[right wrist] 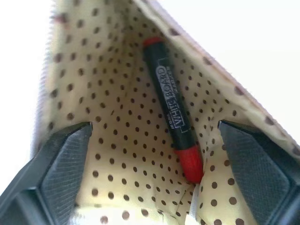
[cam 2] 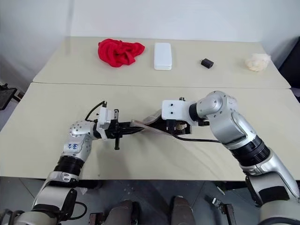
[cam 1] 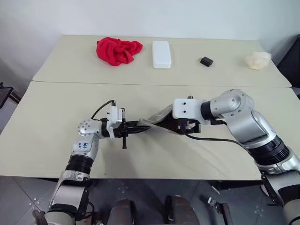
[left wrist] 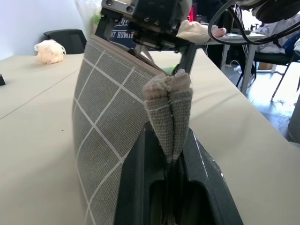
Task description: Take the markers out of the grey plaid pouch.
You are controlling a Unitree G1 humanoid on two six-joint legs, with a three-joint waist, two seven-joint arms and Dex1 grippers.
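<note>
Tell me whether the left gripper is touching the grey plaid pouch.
Touching. The left wrist view shows the left gripper shut on a bunched corner of the grey plaid pouch.

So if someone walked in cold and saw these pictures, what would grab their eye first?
Probably the flat grey plaid fabric pouch, held up over the near table, the left gripper shut on its bunched corner. Next, the open right gripper at its mouth, with a black whiteboard marker with red ends lying on the dotted lining. Then the crumpled bright red cloth on the far table.
</note>
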